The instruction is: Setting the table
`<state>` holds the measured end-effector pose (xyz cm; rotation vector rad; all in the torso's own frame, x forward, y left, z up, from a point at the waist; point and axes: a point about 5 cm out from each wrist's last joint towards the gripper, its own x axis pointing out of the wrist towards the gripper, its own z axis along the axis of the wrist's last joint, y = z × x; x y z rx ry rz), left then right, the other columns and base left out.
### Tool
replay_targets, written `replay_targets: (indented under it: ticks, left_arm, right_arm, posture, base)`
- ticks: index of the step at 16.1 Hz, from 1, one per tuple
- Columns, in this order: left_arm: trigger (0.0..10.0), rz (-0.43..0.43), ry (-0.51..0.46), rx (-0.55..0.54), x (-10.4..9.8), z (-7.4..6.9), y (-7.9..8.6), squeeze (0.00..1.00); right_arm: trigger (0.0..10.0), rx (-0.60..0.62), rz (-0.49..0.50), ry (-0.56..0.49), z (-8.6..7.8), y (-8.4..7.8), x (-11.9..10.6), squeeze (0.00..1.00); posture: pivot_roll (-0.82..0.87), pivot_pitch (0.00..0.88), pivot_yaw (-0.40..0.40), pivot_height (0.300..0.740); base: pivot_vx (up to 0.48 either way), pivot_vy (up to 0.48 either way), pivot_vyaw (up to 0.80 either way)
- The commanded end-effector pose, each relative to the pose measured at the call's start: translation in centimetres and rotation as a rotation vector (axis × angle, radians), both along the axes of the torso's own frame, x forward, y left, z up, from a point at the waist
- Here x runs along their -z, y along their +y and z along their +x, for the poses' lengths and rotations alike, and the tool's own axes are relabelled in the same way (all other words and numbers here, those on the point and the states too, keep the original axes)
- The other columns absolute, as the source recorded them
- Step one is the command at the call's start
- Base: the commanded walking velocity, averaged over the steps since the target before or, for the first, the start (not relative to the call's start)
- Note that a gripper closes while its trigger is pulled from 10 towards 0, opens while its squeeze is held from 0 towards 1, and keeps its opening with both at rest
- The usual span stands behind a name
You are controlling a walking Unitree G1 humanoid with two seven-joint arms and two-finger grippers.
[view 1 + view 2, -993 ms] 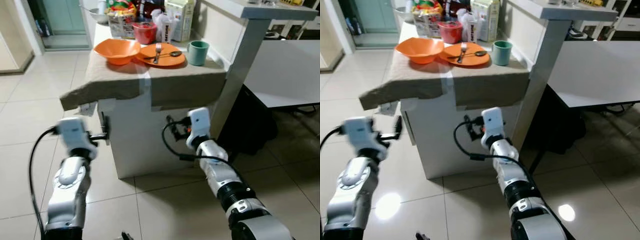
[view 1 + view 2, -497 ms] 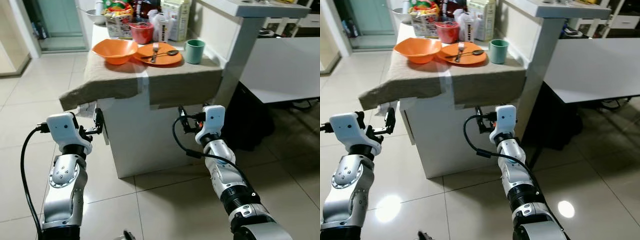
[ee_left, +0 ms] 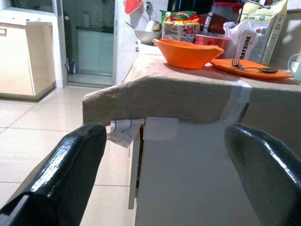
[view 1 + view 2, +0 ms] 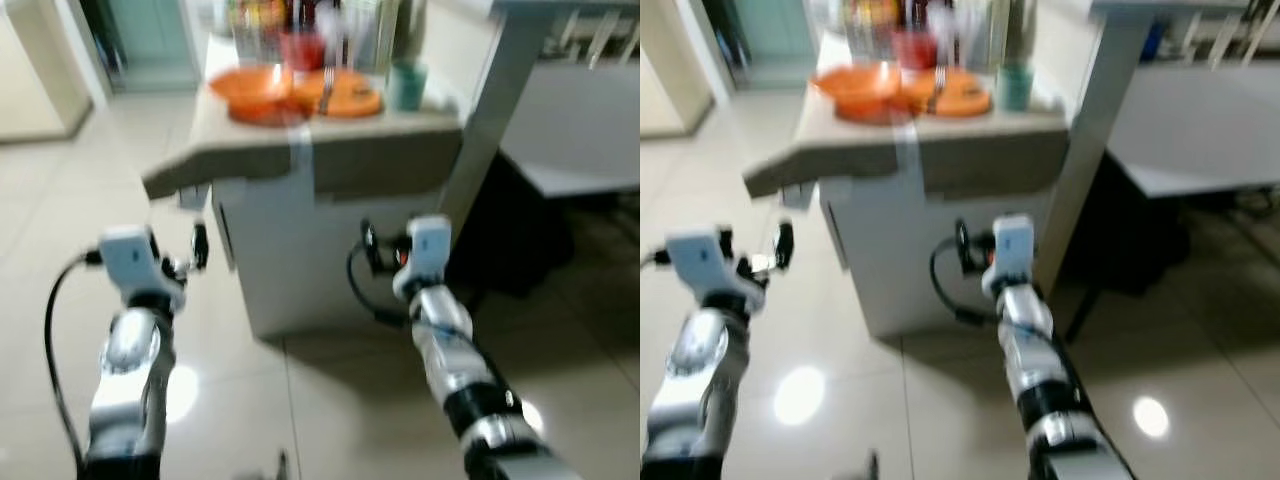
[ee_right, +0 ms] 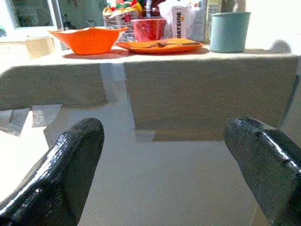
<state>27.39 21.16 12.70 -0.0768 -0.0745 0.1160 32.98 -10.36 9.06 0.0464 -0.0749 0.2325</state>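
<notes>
I see the place setting on the beige cloth-covered counter (image 3: 188, 92), at its near end. A deep orange plastic bowl (image 3: 186, 51) sits toward the counter's left side, and just beside it on the right lies a flat orange plate (image 5: 160, 46) carrying a metal fork (image 3: 237, 64) and a spoon (image 3: 266, 70) across its face. A teal plastic cup (image 5: 228, 31) stands upright further right, apart from the plate and near the counter's right edge. Behind the plate I make out a red plastic cup (image 5: 148, 29) and a white carton printed OATSIDE (image 3: 247, 43), with a clutter of packets and a metal bowl further back that I cannot sort out.

A strip of pale tape (image 3: 233, 96) runs down the cloth's front drop, and a crumpled paper label (image 3: 123, 132) hangs under the cloth's left corner over the white cabinet front (image 4: 300, 250).

My left gripper (image 3: 164, 160) is held out below counter height, facing the cabinet's left corner, its two black fingers (image 3: 70, 160) spread wide with nothing between them. My right gripper (image 5: 164, 160) faces the cloth front lower down, fingers likewise parted and empty. Both are well short of the dishes.

The head views are blurred. A grey table (image 4: 1200, 130) stands to the right over pale glossy floor tiles (image 4: 330, 400).
</notes>
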Motion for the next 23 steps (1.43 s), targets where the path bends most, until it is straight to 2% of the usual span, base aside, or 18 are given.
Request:
replay_targets:
  ticks: [1, 6, 8, 11, 14, 19, 23]
  left_arm:
    - [10.0, 0.002, 0.006, 0.005, 0.0, 0.2, -0.1, 0.00]
    - [10.0, 0.017, 0.027, 0.036, 0.2, 0.4, -0.5, 0.00]
    - [10.0, 0.041, 0.006, 0.039, -0.3, 0.6, -0.6, 0.00]
    - [10.0, 0.056, -0.031, 0.049, -1.6, 1.0, -0.9, 0.00]
    - [10.0, 0.077, -0.021, 0.068, -1.5, 1.1, -1.2, 0.00]
    - [10.0, 0.066, -0.025, 0.042, -1.5, 1.1, -1.1, 0.00]
    - [10.0, 0.073, -0.027, 0.052, -1.5, 1.1, -1.5, 0.00]
  right_arm:
    - [10.0, -0.002, 0.004, -0.013, 0.3, -0.1, -0.6, 0.00]
    - [10.0, -0.032, 0.000, -0.005, 0.4, 0.5, -0.7, 0.00]
    - [10.0, -0.027, -0.018, -0.024, 0.5, 0.4, -0.8, 0.00]
    - [10.0, 0.015, -0.042, -0.087, 1.0, -0.1, -2.1, 0.00]
    - [10.0, 0.063, -0.022, -0.062, 1.6, -0.8, -2.4, 0.00]
    - [10.0, -0.002, -0.076, -0.070, 0.9, 0.5, -1.7, 0.00]
    - [10.0, -0.006, -0.075, -0.069, 1.1, 0.5, -1.8, 0.00]
  posture:
    - [-0.01, 0.000, 0.017, 0.740]
    - [-0.01, 0.000, 0.021, 0.740]
    - [-0.01, 0.000, 0.018, 0.740]
    - [-0.01, 0.000, 0.014, 0.740]
    - [-0.01, 0.000, 0.016, 0.740]
    - [0.00, 0.000, 0.017, 0.740]
    - [0.00, 0.000, 0.016, 0.740]
  base:
    - [0.000, 0.000, 0.00]
    - [0.000, 0.000, 0.00]
    - [0.000, 0.000, 0.00]
    - [0.437, 0.000, 0.00]
    - [0.456, 0.000, 0.00]
    - [0.454, 0.000, 0.00]
    - [0.442, 0.000, 0.00]
